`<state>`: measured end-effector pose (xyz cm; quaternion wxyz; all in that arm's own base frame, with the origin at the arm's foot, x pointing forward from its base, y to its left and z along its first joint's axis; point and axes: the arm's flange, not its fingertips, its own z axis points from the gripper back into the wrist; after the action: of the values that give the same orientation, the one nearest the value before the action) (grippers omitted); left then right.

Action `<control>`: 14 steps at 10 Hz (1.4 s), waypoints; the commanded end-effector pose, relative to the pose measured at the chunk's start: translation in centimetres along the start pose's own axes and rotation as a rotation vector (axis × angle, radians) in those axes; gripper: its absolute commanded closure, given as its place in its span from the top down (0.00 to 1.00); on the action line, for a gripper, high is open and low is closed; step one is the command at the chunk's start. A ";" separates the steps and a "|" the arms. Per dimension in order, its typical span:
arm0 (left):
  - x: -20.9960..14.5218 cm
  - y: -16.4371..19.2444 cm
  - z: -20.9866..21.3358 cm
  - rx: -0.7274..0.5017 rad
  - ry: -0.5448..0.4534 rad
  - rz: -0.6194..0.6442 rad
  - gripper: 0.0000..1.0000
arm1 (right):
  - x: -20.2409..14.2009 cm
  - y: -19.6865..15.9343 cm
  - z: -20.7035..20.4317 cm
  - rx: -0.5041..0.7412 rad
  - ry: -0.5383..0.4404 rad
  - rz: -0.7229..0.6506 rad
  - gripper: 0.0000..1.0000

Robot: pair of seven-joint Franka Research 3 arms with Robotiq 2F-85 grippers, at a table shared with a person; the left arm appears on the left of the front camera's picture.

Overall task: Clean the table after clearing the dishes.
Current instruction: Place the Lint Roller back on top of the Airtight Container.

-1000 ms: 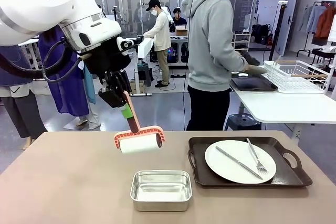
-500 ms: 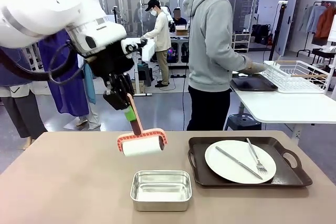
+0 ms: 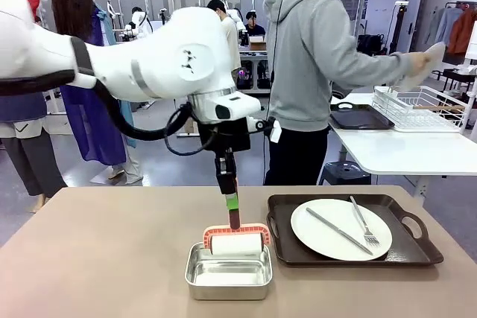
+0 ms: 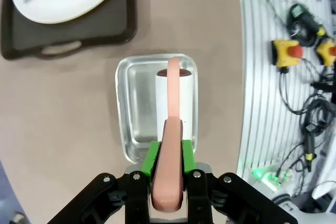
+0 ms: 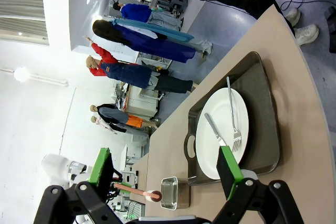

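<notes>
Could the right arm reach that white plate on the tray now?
Probably yes: the open right gripper faces the plate with nothing between, and the left gripper is off over the pan.

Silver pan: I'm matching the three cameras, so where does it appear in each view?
Front: pan at bottom centre, tray to its right.
Left wrist: pan at centre, tray at top left.
Right wrist: pan small, at bottom centre, tray up and to its right.
Shared landmark: the dark tray next to the pan.
</notes>
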<state>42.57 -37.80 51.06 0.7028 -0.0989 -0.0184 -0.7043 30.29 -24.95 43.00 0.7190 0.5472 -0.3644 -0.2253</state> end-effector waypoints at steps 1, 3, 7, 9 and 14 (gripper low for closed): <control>0.4 2.4 -0.5 -0.037 0.035 0.025 0.22 | -0.1 0.3 0.0 0.004 0.003 0.007 1.00; 0.6 4.2 -2.6 -0.056 0.087 -0.002 0.22 | -0.1 0.3 0.0 0.004 0.003 0.007 1.00; -0.2 7.0 -5.9 -0.140 0.080 -0.031 0.22 | -0.1 0.3 0.0 0.004 0.003 0.007 1.00; -0.5 8.1 -7.2 -0.143 0.090 -0.056 0.22 | -0.1 0.3 0.0 0.004 0.003 0.007 1.00; -1.4 10.2 -10.2 -0.134 0.085 -0.034 0.22 | -0.1 0.3 0.0 0.004 0.003 0.007 1.00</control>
<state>51.13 -38.35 40.91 0.6819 -0.1229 0.0570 -0.7188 30.29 -24.95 43.00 0.7190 0.5472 -0.3645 -0.2253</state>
